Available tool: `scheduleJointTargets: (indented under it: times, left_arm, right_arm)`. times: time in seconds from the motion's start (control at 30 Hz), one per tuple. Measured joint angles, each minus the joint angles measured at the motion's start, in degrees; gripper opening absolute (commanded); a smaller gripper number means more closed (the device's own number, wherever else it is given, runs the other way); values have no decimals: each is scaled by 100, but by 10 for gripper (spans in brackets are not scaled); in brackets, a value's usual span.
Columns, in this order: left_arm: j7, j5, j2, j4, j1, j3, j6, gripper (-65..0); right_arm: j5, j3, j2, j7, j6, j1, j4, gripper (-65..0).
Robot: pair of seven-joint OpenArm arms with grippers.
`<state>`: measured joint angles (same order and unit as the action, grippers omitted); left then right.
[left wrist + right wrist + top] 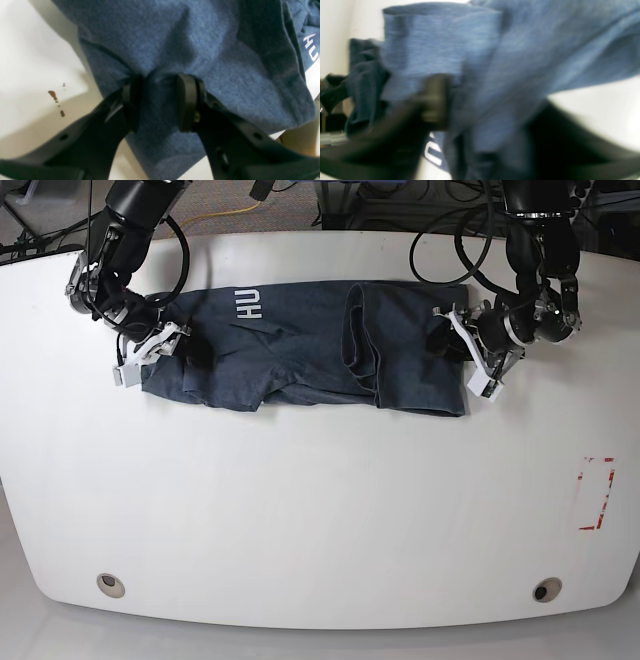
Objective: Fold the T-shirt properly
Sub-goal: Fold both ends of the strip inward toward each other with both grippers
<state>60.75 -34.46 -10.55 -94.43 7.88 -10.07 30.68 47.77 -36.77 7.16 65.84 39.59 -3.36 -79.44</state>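
Two white letters, "HU", were all that could be read on the T-shirt (pixel 300 360), a heathered slate-blue cotton knit lying bunched in a long wrinkled band across the far half of the smooth white bench (pixel 320 510). The left gripper (pixel 160 100) pinched a fold of its cloth. The right gripper (pixel 480 110) sat blurred in fabric, its grasp unclear.

Both arms reach down from the far side, spread wide apart. The left end effector (pixel 158 100) pinches blue cloth between its two black pads. The right end effector (pixel 480 110) has cloth draped between its blurry fingers.
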Motion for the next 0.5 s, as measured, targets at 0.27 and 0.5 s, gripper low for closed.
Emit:
scheduleJointTargets:
  times: [0.27,0.5]
  left_arm:
    - [0,17,0,0,-26,380,-22,-439]
    - [-17,15,125,0,-26,793,-24,-439]
  right_arm:
    - [-85,31,-20,129,-278,-125,-815,-650]
    - [-15,205,-142,260,-511,-319,-2087,-650]
